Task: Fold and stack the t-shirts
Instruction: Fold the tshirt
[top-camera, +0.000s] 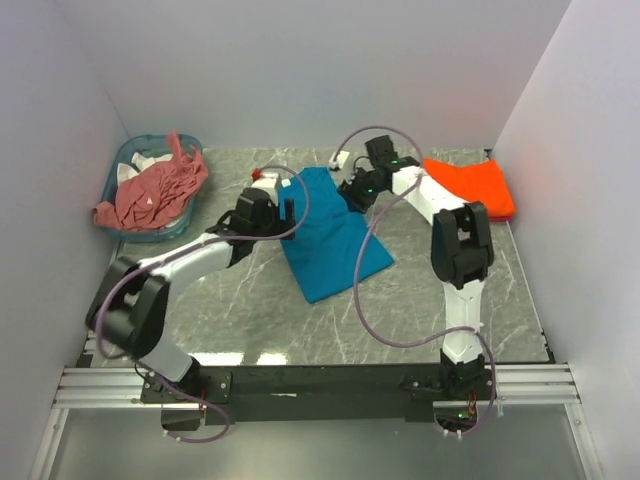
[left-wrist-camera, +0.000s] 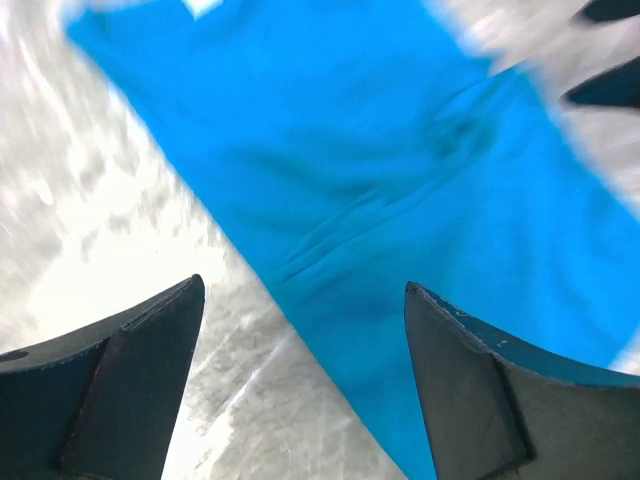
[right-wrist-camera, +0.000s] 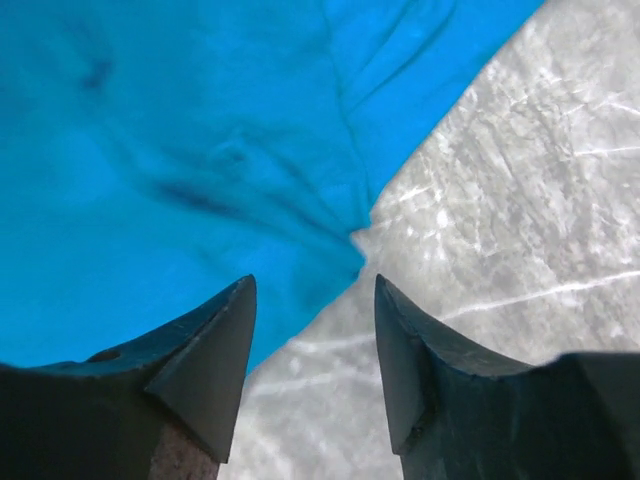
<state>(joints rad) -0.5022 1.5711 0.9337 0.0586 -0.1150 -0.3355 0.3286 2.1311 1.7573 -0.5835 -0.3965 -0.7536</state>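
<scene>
A teal-blue t-shirt (top-camera: 330, 235) lies folded into a long strip in the middle of the marble table. My left gripper (top-camera: 275, 215) hovers at its left edge, open; in the left wrist view the shirt (left-wrist-camera: 400, 150) edge runs between the spread fingers of that gripper (left-wrist-camera: 302, 290), and nothing is held. My right gripper (top-camera: 355, 192) sits at the shirt's far right edge. In the right wrist view this gripper (right-wrist-camera: 314, 282) is open just off a corner of the blue cloth (right-wrist-camera: 180, 150). An orange t-shirt (top-camera: 472, 185) lies folded at the back right. A salmon-pink t-shirt (top-camera: 155, 190) is bunched in the basket.
The teal plastic basket (top-camera: 118, 178) stands at the back left against the wall. A small white and red part (top-camera: 265, 178) and another white piece (top-camera: 338, 160) are mounted on my grippers. Bare marble (top-camera: 430, 300) shows in front of the blue shirt. White walls close three sides.
</scene>
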